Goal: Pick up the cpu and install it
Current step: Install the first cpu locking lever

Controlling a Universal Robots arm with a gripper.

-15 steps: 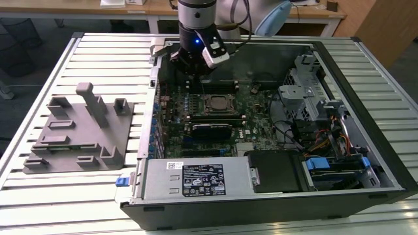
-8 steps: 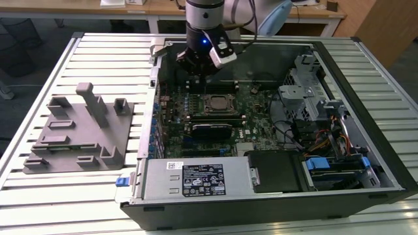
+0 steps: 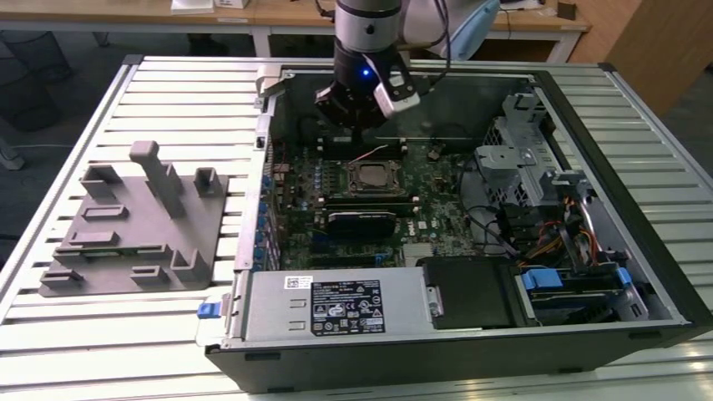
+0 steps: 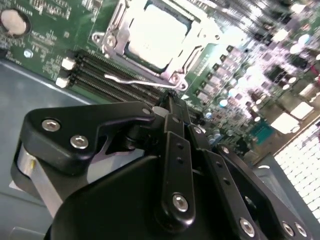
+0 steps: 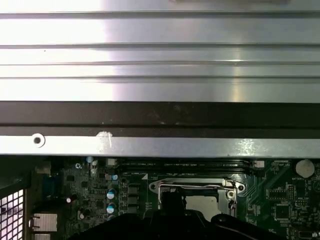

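Exterior view: the end effector (image 3: pixel 359 123) hovers over the far part of the open computer case (image 3: pixel 624 209) on the bench (image 3: pixel 167 83); in the second wrist view its fingers (image 4: pixel 172 127) look pressed together and empty; the cpu (image 4: pixel 157 32) apparently sits in the socket (image 4: pixel 112 39) near them.

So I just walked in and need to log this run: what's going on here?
A robot arm's gripper hangs inside the open computer case, close above the motherboard's socket frame. The cpu lies inside that frame, not in the gripper. A grey tray with upright blocks stands outside the case on the slatted table, at the exterior view's left.
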